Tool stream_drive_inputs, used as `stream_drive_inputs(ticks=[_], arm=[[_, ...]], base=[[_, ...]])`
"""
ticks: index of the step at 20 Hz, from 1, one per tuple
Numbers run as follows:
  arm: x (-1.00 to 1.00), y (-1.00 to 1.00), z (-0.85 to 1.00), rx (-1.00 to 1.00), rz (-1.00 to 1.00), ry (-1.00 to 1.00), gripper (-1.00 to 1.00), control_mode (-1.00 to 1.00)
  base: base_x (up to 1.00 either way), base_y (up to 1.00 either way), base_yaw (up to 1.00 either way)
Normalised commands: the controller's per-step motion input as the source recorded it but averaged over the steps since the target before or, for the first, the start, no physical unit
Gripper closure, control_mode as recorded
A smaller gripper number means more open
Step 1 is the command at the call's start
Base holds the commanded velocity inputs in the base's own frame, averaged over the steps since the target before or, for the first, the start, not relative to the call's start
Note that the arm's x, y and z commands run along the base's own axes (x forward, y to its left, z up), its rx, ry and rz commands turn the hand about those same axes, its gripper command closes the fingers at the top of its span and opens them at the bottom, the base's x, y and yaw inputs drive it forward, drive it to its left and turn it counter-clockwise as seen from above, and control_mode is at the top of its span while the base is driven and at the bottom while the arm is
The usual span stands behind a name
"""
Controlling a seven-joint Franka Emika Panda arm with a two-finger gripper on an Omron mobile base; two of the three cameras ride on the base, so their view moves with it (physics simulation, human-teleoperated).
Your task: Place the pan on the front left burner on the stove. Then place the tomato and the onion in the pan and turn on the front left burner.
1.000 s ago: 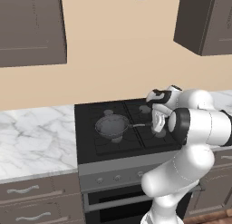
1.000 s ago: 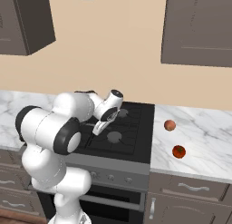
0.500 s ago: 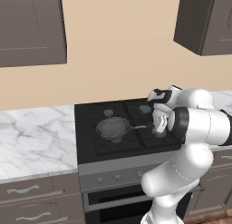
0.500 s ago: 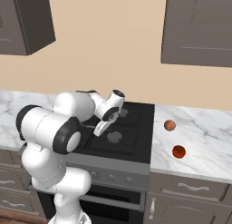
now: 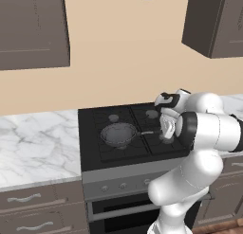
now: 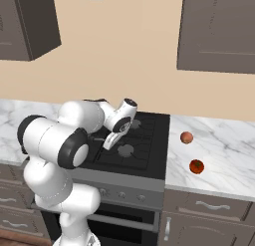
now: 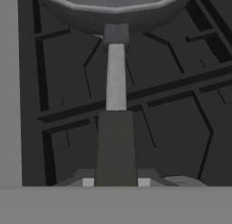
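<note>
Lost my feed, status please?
Gripper shut on pan handle. Pan over front left of stove. Tomato, onion on counter. Nothing blocking.

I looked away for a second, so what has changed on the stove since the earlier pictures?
Little: the gripper stays shut on the handle of the pan, which has sunk slightly over the front left of the stove. The onion and tomato lie unmoved on the counter.

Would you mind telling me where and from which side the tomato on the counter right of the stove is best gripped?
The tomato is a small round ball with no handle, resting alone on the marble counter, clear of the onion behind it. Probably best to come straight down from above and close the fingers across its widest middle, so it can't roll away.
</note>
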Motion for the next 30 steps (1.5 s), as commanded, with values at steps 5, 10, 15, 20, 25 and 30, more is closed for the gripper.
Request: stream_drive_inputs(ticks=[5,10,15,20,25,30], arm=[[0.00,0.00,0.00,0.00,0.00,0.00,-1.00,-1.00],[0.00,0.00,0.00,0.00,0.00,0.00,-1.00,-1.00],[0.00,0.00,0.00,0.00,0.00,0.00,-1.00,-1.00],[0.00,-0.10,0.00,0.00,-0.06,0.00,-1.00,-1.00],[0.00,-0.08,0.02,0.00,-0.18,0.00,-1.00,-1.00],[0.00,-0.02,0.04,0.00,-0.21,0.00,-1.00,-1.00]], base=[[0.00,0.00,0.00],[0.00,0.00,0.00],[0.00,0.00,0.00],[0.00,0.00,0.00],[0.00,0.00,0.00],[0.00,0.00,0.00]])
